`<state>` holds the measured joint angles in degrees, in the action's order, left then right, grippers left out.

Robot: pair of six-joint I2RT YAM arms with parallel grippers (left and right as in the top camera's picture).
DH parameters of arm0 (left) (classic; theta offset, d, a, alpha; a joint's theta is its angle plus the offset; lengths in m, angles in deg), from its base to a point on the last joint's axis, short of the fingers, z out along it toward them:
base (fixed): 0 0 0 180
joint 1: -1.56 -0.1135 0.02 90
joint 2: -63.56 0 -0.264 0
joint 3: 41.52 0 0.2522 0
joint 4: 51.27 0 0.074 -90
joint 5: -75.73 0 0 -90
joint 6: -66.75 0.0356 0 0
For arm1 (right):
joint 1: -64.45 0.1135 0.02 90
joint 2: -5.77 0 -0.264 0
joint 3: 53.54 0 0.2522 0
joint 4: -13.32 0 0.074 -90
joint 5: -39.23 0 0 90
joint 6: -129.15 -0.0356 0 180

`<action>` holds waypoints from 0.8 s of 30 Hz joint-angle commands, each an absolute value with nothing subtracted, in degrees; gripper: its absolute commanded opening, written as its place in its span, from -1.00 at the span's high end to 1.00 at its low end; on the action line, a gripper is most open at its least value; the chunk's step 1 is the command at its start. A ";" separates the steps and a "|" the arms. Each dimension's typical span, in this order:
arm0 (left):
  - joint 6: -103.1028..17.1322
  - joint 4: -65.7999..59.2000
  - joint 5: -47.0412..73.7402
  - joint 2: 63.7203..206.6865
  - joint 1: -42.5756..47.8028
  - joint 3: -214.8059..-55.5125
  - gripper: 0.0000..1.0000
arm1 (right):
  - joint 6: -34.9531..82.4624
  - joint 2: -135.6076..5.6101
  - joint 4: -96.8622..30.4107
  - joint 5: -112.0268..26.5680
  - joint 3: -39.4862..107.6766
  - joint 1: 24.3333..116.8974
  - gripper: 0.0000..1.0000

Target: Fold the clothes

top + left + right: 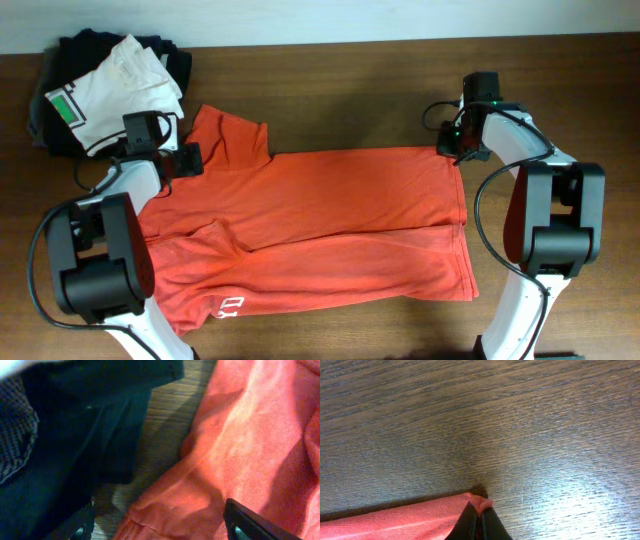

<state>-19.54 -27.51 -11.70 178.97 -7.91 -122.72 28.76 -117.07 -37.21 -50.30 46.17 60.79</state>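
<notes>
The clothes, a red-orange T-shirt, lie spread across the wooden table with the far half doubled over the near half. White lettering shows at the near left edge. My left gripper is at the shirt's far left shoulder by the sleeve. In the left wrist view it stands open, its fingers straddling a rumpled edge of the shirt. My right gripper is at the shirt's far right corner. In the right wrist view it is shut, pinching the tip of that corner.
A pile of black folded garments with a white garment with a green patch on top sits at the far left corner. The black cloth lies just left of my left gripper. Bare wood stretches beyond the right corner.
</notes>
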 commanded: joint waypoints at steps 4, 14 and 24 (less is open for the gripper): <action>-19.06 -22.89 -7.61 184.96 -7.93 -122.29 -0.57 | 28.32 -120.37 -38.55 -52.62 44.68 58.26 0.92; -19.08 -22.87 -6.41 181.27 -7.87 -122.64 0.98 | 28.32 -118.62 -40.19 -48.18 45.49 57.27 0.92; -23.04 -18.28 -0.53 165.22 -7.56 -122.64 0.98 | 27.69 -113.55 -50.00 -44.51 50.67 57.25 0.92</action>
